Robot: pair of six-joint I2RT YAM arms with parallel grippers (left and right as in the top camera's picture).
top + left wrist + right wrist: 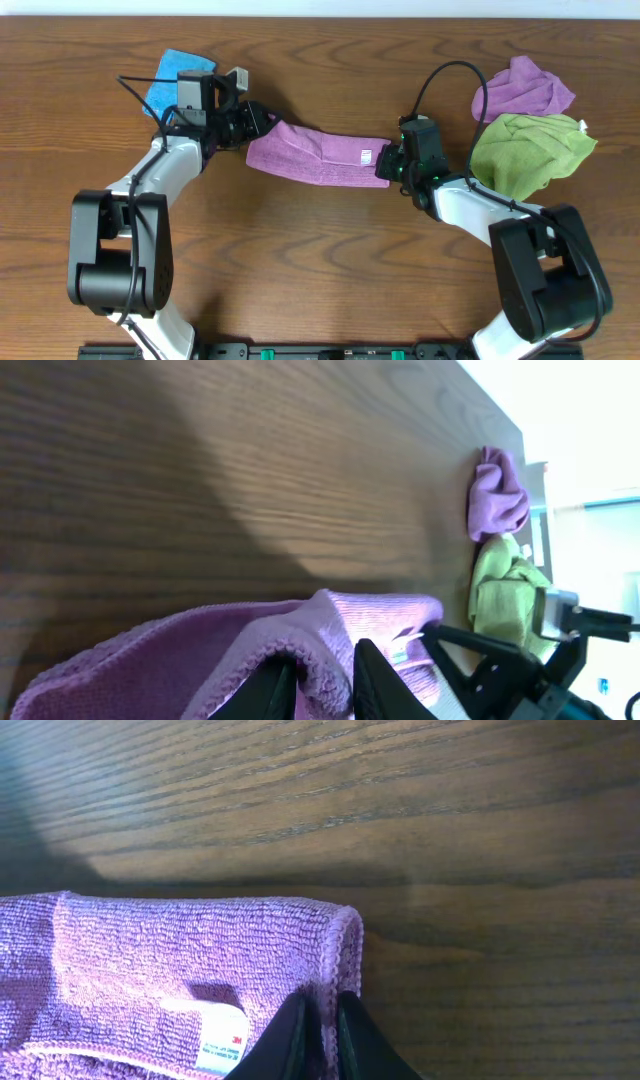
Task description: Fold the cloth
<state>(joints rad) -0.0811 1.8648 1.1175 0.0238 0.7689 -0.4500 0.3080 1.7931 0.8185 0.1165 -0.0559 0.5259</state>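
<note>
A purple cloth (310,155) with a white label lies between my two grippers on the wooden table, its left end lifted. My left gripper (252,124) is part open at its left end; in the left wrist view the cloth (200,650) is between the fingers (325,685). My right gripper (386,165) is shut on its right edge; in the right wrist view the fingers (322,1025) clamp the hem of the cloth (150,960) beside the label.
A blue cloth (170,75) lies behind the left arm at the back left. A crumpled purple cloth (525,88) and a green cloth (530,150) lie at the back right, close to the right arm. They also show in the left wrist view (497,500).
</note>
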